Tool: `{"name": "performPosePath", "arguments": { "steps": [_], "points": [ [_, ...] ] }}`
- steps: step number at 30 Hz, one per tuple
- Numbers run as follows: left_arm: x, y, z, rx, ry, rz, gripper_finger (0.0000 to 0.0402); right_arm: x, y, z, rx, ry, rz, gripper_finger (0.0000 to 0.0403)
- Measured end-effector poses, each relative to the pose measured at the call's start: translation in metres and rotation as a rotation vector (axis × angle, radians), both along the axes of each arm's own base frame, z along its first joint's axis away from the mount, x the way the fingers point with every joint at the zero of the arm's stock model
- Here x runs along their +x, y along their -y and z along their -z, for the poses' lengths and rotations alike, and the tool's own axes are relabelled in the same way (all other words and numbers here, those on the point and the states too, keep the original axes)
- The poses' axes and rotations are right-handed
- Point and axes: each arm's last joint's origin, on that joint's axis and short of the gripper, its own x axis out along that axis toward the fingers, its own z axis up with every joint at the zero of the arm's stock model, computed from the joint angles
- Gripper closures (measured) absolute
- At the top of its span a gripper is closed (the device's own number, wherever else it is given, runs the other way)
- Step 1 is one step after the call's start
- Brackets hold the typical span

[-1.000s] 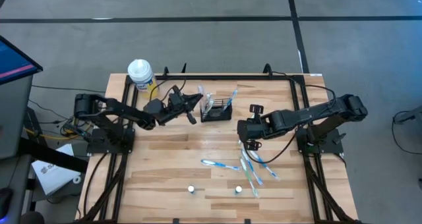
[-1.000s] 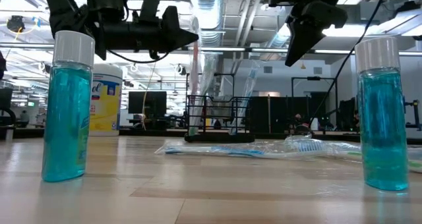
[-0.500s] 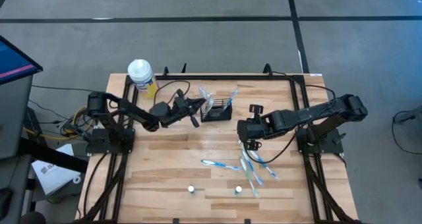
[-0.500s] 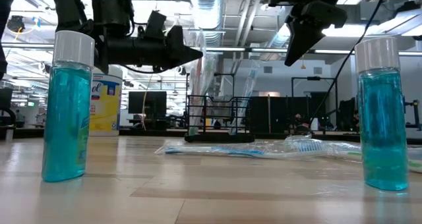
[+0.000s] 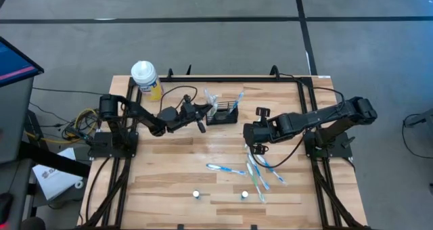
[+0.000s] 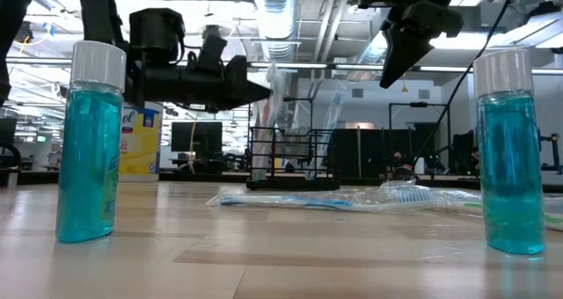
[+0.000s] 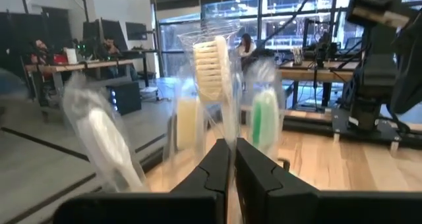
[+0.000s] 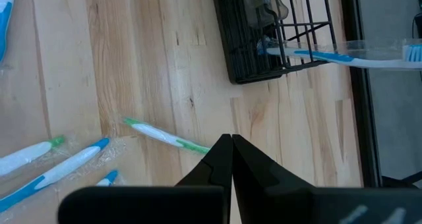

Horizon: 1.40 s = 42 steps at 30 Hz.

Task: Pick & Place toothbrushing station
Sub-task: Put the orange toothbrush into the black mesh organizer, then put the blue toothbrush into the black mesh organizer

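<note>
1. Your left gripper (image 5: 203, 111) was up off the table just beside the toothbrushing station (image 5: 224, 113), on its left side. In the left wrist view its fingers (image 7: 217, 168) were pressed together on the clear sleeve of a wrapped toothbrush (image 7: 212, 69) with a yellowish head.
2. You were, by my reading, in the placing step: a brush carried to the holder and not yet let go. Its lower end had already entered a compartment.
3. The next move called for parting the fingers gently, since a push could slide the light mesh box.
4. The station sat near the far edge of the wooden table (image 5: 169, 162), right of the white-capped yellow bottle (image 5: 145, 78).
5. It already held several wrapped brushes standing upright; the right wrist view showed a blue one (image 8: 343, 56) leaning out over its rim.
6. Your right gripper (image 5: 259, 147) hung above mid-table with its fingers together and empty, over loose toothbrushes (image 5: 254, 172) lying on the wood.
7. Two small bottles of blue liquid (image 6: 88, 145) stood at the near edge.
</note>
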Motion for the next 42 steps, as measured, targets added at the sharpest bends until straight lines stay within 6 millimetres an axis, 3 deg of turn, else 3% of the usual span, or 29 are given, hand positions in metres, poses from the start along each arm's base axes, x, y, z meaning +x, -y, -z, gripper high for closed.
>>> {"name": "performPosePath", "arguments": {
  "steps": [7, 32, 42],
  "points": [
    [0.001, 0.000, 0.011, -0.026, -0.029, 0.002, 0.0398, 0.000, 0.000, 0.000, 0.000, 0.001, 0.000, 0.0403],
    [0.002, 0.004, 0.010, -0.028, -0.046, 0.022, 0.0388, 0.002, 0.000, -0.001, 0.004, 0.018, 0.000, 0.0403],
    [-0.014, 0.011, 0.004, -0.025, -0.042, 0.031, 0.0320, 0.003, 0.000, -0.001, 0.007, 0.030, 0.001, 0.0403]
  ]
}}
